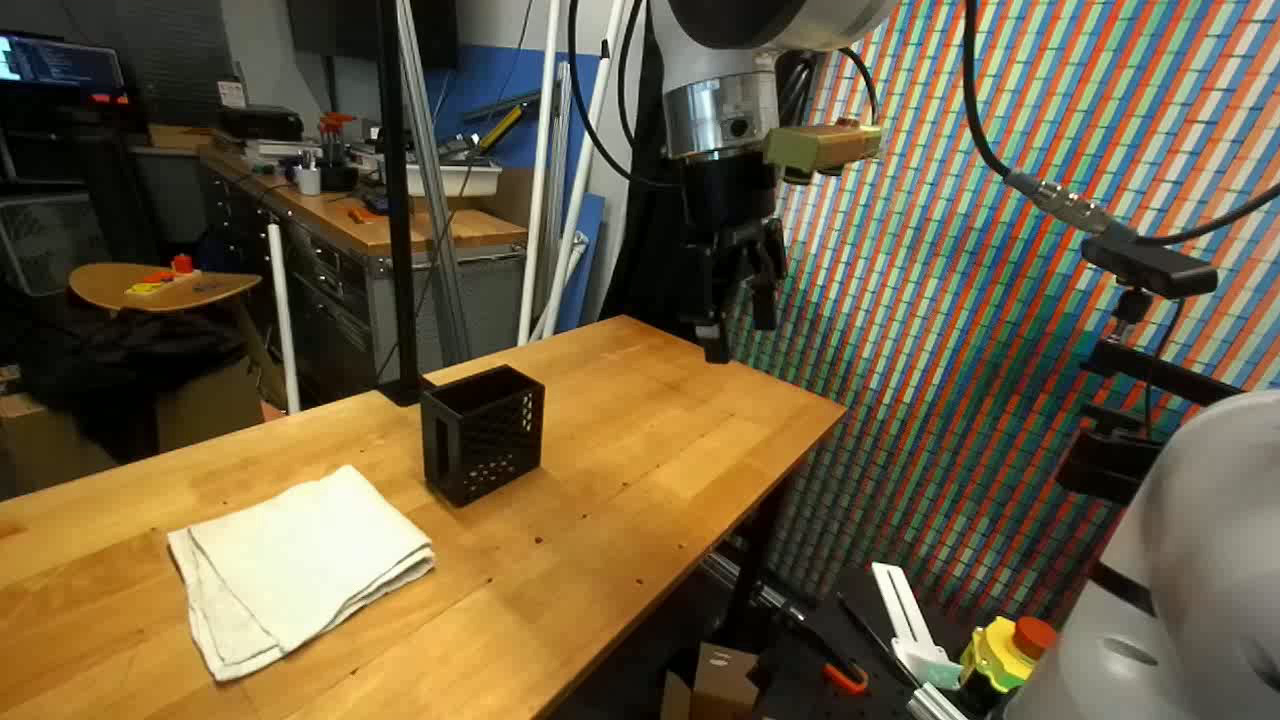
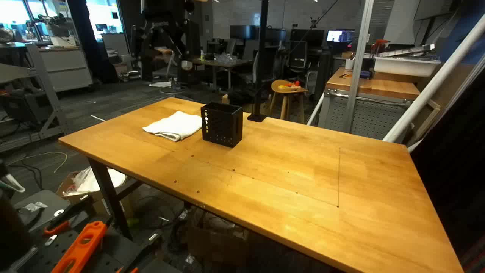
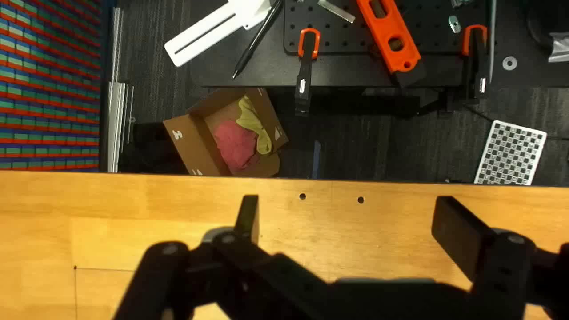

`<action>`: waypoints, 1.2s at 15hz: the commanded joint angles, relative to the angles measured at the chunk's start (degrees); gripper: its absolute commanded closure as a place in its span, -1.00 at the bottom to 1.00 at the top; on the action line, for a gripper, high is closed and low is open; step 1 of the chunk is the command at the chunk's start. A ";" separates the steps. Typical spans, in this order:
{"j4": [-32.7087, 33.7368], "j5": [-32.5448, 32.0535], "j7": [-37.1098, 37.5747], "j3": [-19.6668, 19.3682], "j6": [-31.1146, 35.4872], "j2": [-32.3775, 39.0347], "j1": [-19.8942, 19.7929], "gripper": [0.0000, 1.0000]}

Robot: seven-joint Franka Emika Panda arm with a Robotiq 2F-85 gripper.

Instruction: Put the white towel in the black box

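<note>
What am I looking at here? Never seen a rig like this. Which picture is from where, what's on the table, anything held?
The machine is a single robot arm ending in a two-fingered end effector, the part that grasps. Two pictures look in from outside the robot, from different places; the third is taken from its wrist, looking down past the fingers at the edge of the wooden table.

On the table lie a folded white towel and, beside it but apart, an upright black box with holes in its sides and an open top. A black pole also stands at the table's edge.

Nothing is held: the jaws stand wide open with nothing between them.
</note>
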 commanded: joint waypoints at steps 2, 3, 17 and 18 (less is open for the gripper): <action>0.47 -0.16 0.19 -0.49 -0.10 -0.05 0.57 -1.00; 0.61 -0.16 0.19 -0.49 -0.10 -0.10 0.57 -1.00; 5.94 0.16 6.64 2.89 4.46 5.96 2.54 -1.00; 7.35 0.26 8.45 3.59 4.98 7.33 2.74 -1.00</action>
